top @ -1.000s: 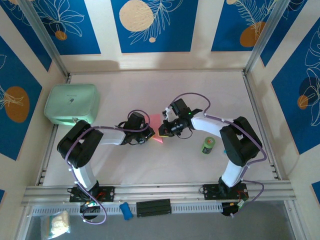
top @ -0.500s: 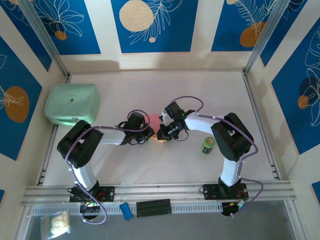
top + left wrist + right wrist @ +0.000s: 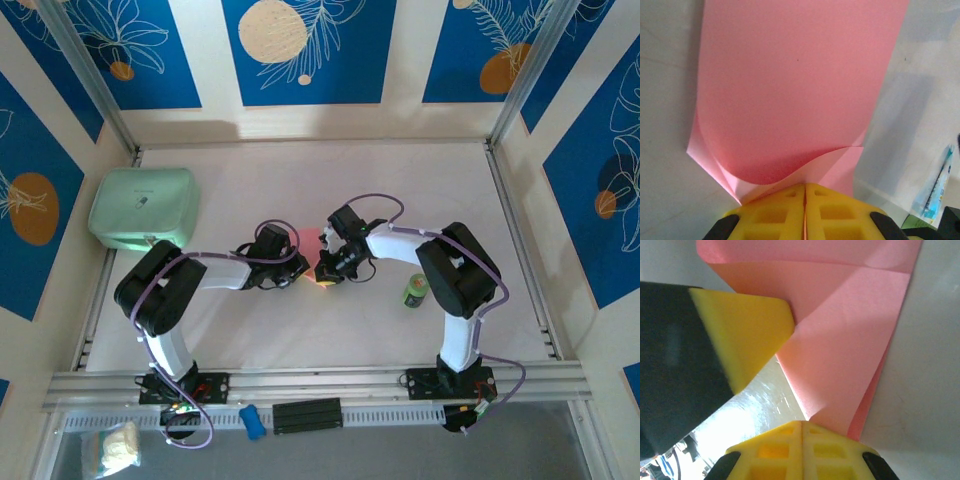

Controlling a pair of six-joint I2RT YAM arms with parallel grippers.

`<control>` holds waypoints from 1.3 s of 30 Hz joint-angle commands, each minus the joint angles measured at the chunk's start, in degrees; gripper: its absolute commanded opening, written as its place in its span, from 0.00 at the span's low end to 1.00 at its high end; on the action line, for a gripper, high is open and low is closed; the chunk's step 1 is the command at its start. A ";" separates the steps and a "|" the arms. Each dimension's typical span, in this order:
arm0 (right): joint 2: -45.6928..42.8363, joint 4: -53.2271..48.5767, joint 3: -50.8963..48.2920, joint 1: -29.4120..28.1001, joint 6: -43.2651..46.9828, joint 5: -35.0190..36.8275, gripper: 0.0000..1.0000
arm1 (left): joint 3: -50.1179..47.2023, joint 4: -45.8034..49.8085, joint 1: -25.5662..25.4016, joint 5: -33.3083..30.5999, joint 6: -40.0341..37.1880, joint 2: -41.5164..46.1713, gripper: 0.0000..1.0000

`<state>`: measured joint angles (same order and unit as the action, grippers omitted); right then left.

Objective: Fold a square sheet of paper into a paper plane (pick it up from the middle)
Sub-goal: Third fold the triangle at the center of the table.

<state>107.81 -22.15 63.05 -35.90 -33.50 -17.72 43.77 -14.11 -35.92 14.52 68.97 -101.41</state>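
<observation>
Mid-fold; not yet a dart. Find the pink sheet of paper near the middle of the surface, between the two arms, partly doubled over and raised a little at the pinched side. Note the left fingers pressed flat together on a curled, two-layer edge of the sheet; note the right fingers likewise closed tight but empty, at the tip of a folded flap, just beside the yellow pad of the left ones. Cannot quite tell from above whether aligned at the edges; better to trust the wrist views for that.

For a clean crease: once both sides are pinched, hold firm; move the two wrists together, never apart, to avoid tearing or slipping such thin paper; bring the loose flap over to the opposite edge, match edge to edge, then lay flat on the surface before pressing; press from the centre line outward, not from a corner; release one side only after pinning the layers with the other. Mind the bulge by the left pinch; flatten gently or risk a skewed fold. Steer clear of the green can near the right forearm.
</observation>
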 commanded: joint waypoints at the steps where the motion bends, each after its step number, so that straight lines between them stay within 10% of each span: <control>1: 1.25 -2.46 1.46 -0.14 -0.25 0.27 0.05 | -0.53 5.85 -0.26 -1.53 0.57 -2.65 0.10; 39: -1.08 -6.61 -5.04 0.98 3.09 -1.56 0.06 | -1.03 5.58 -0.20 -1.18 0.52 -2.75 0.09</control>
<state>108.12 -22.74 60.93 -35.11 -31.75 -18.68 43.77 -14.15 -35.92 14.96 69.17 -101.49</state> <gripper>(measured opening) 0.064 0.095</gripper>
